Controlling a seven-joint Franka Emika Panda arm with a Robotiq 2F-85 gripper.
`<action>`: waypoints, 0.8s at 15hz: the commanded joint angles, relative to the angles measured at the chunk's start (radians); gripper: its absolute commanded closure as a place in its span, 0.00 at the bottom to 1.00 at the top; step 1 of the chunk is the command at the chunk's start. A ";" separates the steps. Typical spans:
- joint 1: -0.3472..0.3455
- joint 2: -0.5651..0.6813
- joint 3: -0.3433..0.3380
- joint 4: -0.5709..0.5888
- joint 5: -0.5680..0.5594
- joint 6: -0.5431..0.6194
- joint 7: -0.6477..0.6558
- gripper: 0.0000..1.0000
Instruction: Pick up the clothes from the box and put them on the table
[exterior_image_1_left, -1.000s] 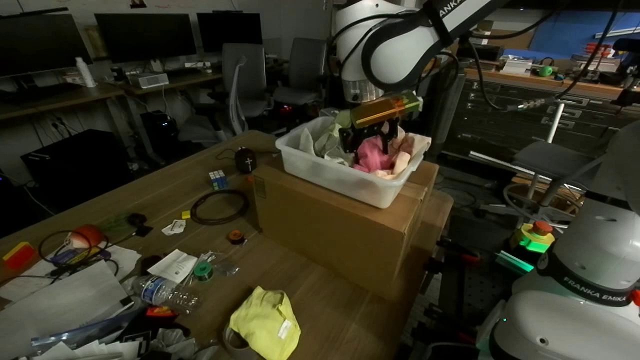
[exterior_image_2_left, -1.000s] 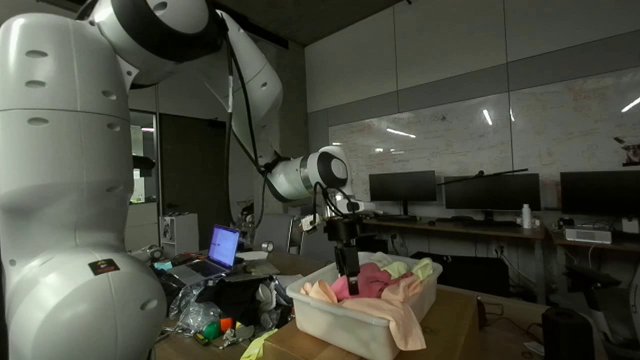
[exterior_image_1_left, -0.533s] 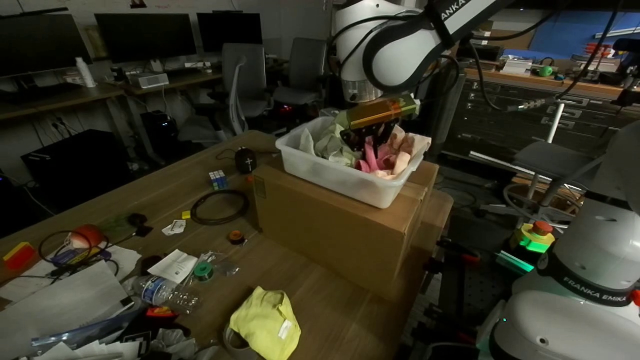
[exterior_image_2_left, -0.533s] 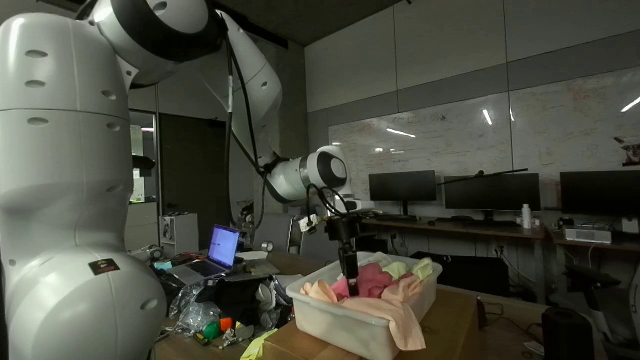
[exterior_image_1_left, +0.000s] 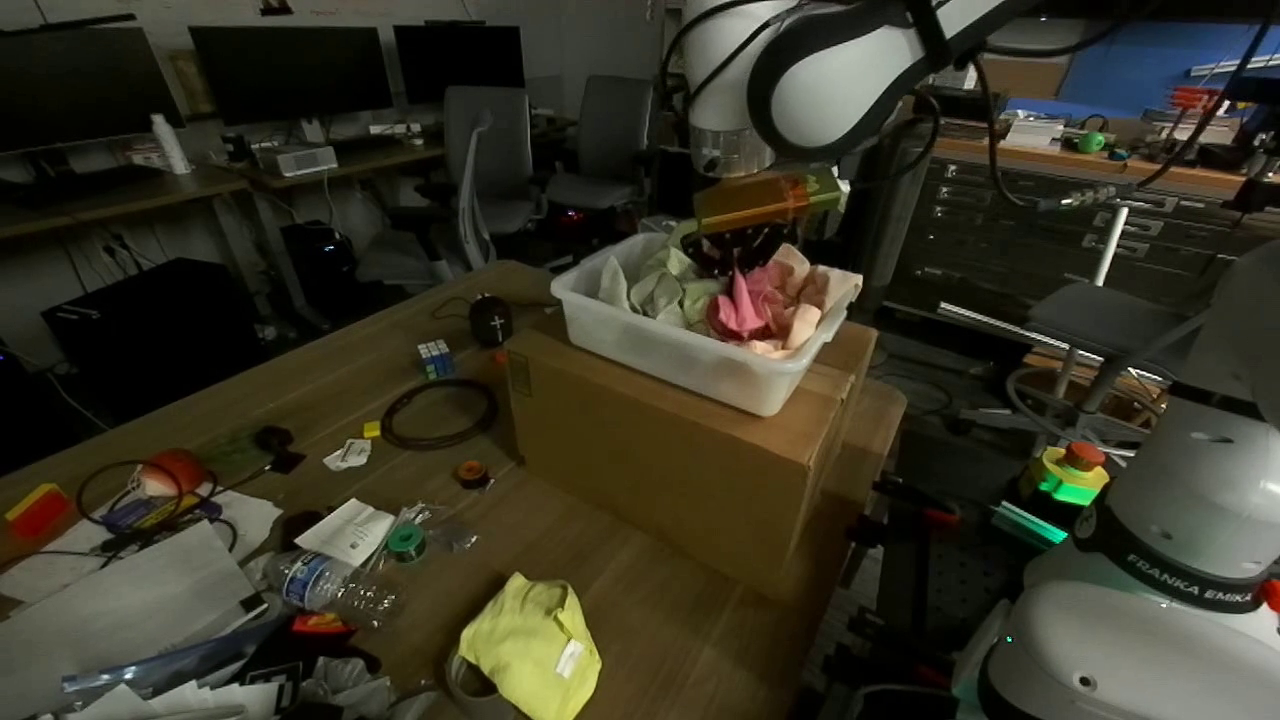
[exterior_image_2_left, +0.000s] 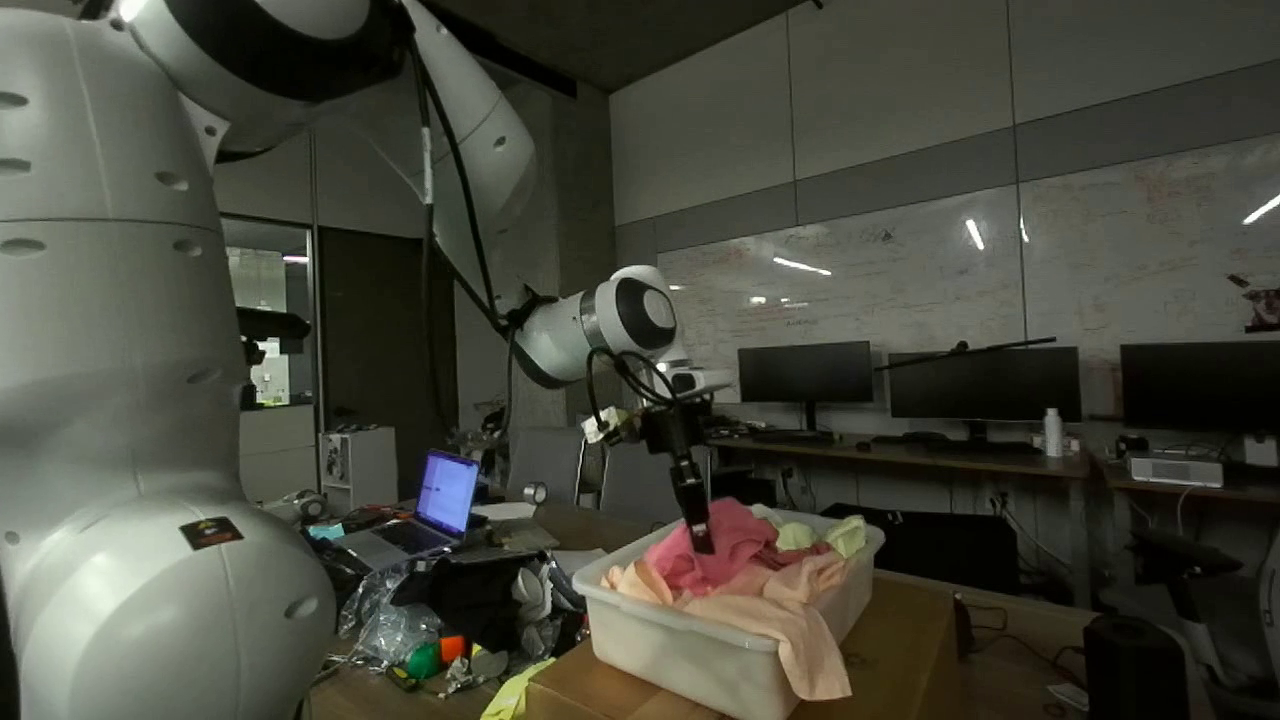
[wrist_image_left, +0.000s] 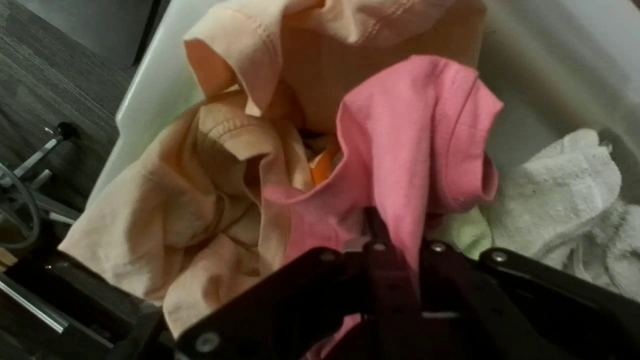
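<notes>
Grasping the pink garment (wrist_image_left: 397, 145) in the box (exterior_image_1_left: 665, 352) with the hand (exterior_image_2_left: 702, 541); in an exterior view, showing yellow cloth (exterior_image_1_left: 530, 640) on the table (exterior_image_1_left: 665, 630) at the box's seven o'clock.

In the wrist view, pink cloth (wrist_image_left: 395, 135) hid part of the gripper (wrist_image_left: 398, 237) and the edges cropped the tub (wrist_image_left: 155, 100); we couldn't read the whiteboard (exterior_image_2_left: 930, 280).

Dim grey wall (exterior_image_2_left: 800, 110), scribbled whiteboard (exterior_image_2_left: 900, 250), light streaks (exterior_image_2_left: 802, 267); dark monitors (exterior_image_1_left: 290, 75) on desks (exterior_image_2_left: 970, 461), grey chairs (exterior_image_1_left: 500, 140)
</notes>
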 joint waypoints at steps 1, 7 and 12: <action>0.003 -0.208 0.041 -0.066 -0.072 0.009 0.074 0.94; -0.019 -0.441 0.134 -0.027 -0.058 -0.002 0.142 0.94; -0.030 -0.542 0.189 0.015 -0.047 -0.010 0.152 0.94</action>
